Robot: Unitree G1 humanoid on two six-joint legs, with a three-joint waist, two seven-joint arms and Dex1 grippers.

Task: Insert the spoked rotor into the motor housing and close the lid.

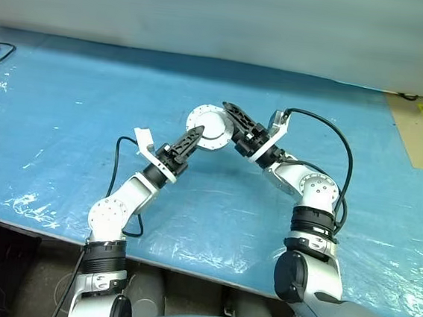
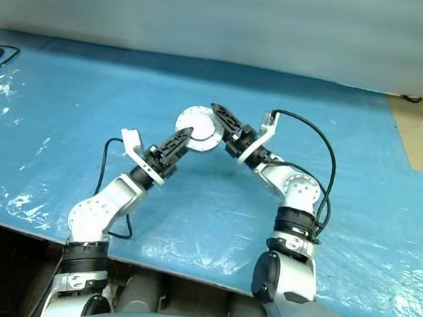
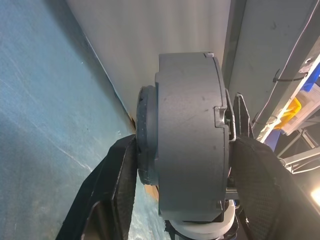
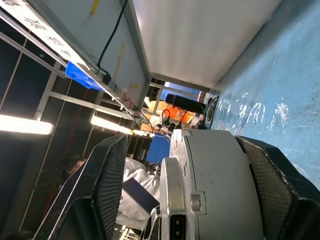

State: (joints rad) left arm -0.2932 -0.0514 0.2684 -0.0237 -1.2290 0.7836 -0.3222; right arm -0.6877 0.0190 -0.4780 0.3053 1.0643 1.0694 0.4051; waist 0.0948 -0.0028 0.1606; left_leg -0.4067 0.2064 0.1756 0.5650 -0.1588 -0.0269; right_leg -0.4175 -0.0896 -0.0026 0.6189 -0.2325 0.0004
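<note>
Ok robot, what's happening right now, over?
Left gripper shut on motor housing, lifted over blue table. Right gripper open around it. Nothing blocking.

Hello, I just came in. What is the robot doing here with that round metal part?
The robot holds a round silver motor assembly up above the blue-covered table, between both arms. The left gripper grips it across its thickness. The right gripper is around its other side with the fingers spread, one finger clearly off the metal. Whether the lid is fully closed cannot be told.
</note>
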